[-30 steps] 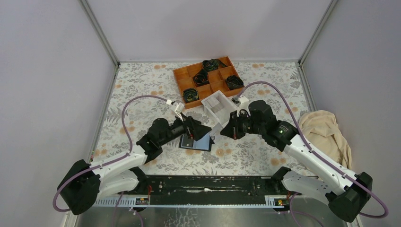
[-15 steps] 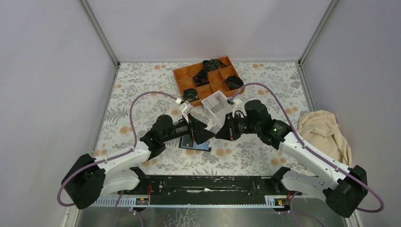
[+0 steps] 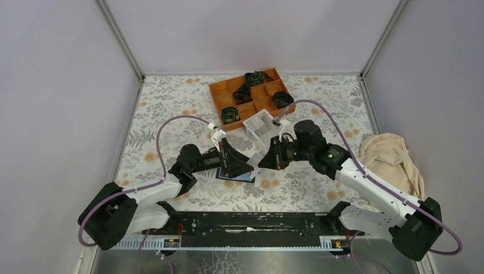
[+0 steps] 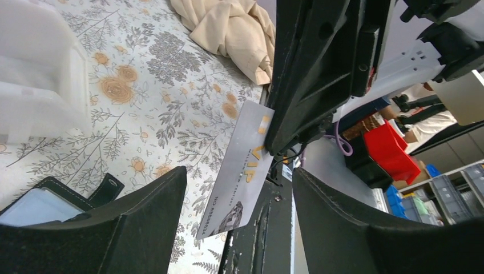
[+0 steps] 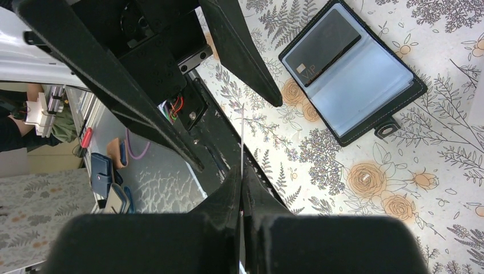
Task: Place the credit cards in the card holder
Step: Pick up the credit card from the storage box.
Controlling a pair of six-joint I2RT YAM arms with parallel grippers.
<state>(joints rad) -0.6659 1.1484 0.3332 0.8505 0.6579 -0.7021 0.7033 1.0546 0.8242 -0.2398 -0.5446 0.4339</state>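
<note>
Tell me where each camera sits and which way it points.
Top external: above and behind the bases, looking down on the floral table; both arms show, left gripper facing right gripper.
Left wrist: on the left arm, looking between its own open fingers at the credit card held by the right gripper.
Right wrist: on the right arm, looking past its own shut fingers down at the open card holder.
Shared: both wrist views show the credit card and the card holder.

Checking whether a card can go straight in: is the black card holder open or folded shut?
Open. The card holder lies spread flat, both inner pockets facing up, a VIP card visible in one.
</note>
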